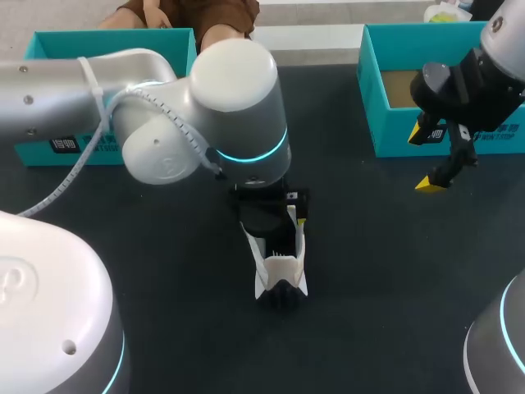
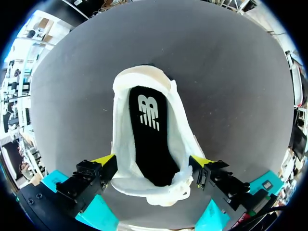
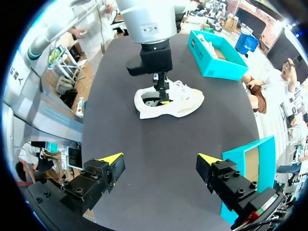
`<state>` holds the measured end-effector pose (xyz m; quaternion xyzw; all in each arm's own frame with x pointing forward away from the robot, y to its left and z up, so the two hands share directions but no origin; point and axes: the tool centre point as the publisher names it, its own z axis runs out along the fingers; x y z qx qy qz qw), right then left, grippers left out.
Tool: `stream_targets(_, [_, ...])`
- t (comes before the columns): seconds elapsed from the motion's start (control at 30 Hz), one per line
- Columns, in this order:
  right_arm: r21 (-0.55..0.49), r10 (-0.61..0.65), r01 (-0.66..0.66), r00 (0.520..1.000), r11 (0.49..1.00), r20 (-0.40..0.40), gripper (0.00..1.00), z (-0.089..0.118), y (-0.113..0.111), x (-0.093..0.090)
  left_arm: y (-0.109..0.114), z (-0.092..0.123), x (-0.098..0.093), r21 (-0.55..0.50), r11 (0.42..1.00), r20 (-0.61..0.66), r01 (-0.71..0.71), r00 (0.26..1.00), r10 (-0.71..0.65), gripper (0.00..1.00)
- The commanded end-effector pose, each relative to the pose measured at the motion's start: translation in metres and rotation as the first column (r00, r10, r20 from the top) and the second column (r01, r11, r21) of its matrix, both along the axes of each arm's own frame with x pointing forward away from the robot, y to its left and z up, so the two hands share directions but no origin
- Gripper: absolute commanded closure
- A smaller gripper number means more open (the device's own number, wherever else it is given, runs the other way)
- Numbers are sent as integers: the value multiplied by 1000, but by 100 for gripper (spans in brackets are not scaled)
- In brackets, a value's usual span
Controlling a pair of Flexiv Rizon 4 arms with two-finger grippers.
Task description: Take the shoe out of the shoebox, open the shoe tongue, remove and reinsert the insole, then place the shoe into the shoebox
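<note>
At table centre, one white fabric shoe (image 1: 279, 263) sits sole-down with one black foam insole (image 2: 149, 134) seated inside. Left gripper (image 2: 152, 161): fingers wide, at both shoe flanks. Right gripper (image 3: 161, 163): fingers wide, empty, right of the shoe. Judgement: keep the left working at the shoe; the right should stay idle. Two teal cardboard shoeboxes (image 1: 385, 131), far left and far right.
</note>
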<state>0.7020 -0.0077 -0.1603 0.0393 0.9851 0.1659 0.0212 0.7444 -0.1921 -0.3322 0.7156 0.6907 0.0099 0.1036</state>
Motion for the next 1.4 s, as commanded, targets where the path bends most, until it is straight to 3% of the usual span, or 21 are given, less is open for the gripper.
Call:
stream_targets(0.03, [-3, 1, -1, 1000, 1000, -3, 0, -1, 1, 2, -1, 0, -1, 9, 1000, 0, -2, 1000, 2, 0])
stream_targets(0.4, [-3, 1, -1, 1000, 1000, -3, 0, -1, 1, 2, -1, 21, 9, -20, 1000, -17, -21, 1000, 20, 0])
stream_targets(0.6, [-3, 1, -1, 1000, 1000, -3, 0, -1, 1, 2, -1, 21, 22, -17, 999, -16, -52, 999, 52, 0])
stream_targets(0.93, [-3, 1, -1, 1000, 1000, -3, 0, -1, 1, 2, 5, 23, 25, -11, 998, -27, -60, 998, 60, 0])
stream_targets(1.0, [-3, 1, -1, 1000, 1000, -3, 0, -1, 1, 2, 5, 23, 25, -10, 998, -27, -60, 998, 59, 11])
stream_targets(1.1, [-3, 1, -1, 1000, 1000, -3, 0, -1, 1, 2, 5, 24, 23, -15, 998, -25, -56, 998, 56, 51])
stream_targets(1.17, [-3, 1, -1, 1000, 1000, -3, 0, -1, 1, 2, 4, 27, 21, -27, 998, -23, -55, 998, 54, 58])
stream_targets(1.4, [-3, 1, -1, 1000, 1000, -3, 0, -1, 1, 2, 3, 24, 16, -24, 999, -36, -40, 999, 39, 66])
